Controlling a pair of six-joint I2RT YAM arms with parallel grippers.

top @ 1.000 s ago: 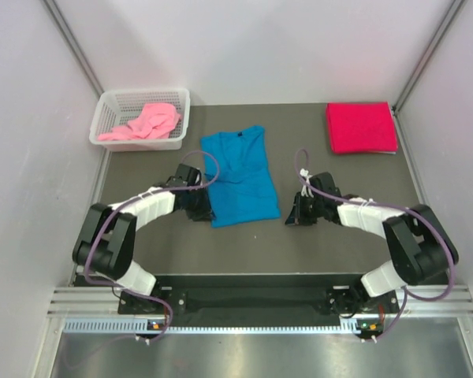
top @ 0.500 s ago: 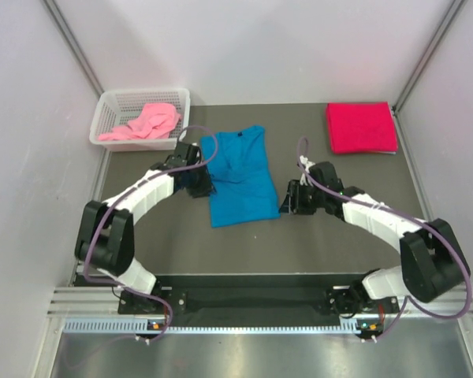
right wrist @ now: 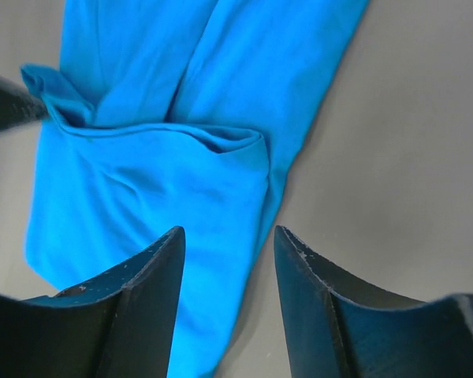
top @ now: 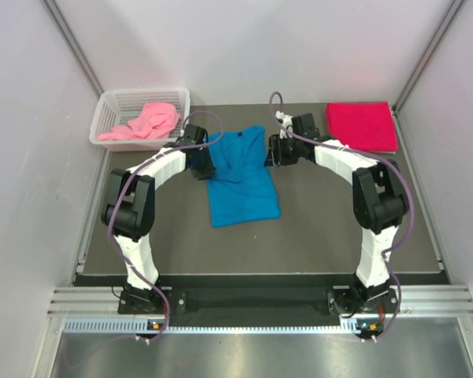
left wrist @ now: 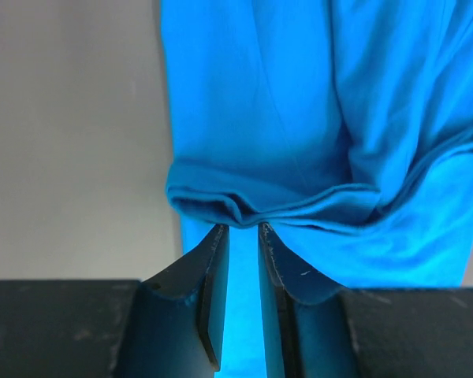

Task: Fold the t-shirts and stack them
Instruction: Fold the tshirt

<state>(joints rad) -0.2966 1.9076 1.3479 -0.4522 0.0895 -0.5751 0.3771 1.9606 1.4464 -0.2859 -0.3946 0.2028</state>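
We see the blue shirt (top: 240,177) lying flat mid-table (top: 323,220), nearer the far edge, its collar toward that edge. The left gripper (left wrist: 240,228) sits at the shirt's left edge, its fingers (left wrist: 213,268) a little apart and their tips touching a rumpled fold of blue cloth. The right gripper (right wrist: 229,232) hangs over the shirt's right edge with its fingers partly open and nothing between them. The red shirt (top: 361,126) lies folded in the far right corner. The pink shirt (top: 146,122) is heaped in the white basket (top: 142,93) in the far left corner.
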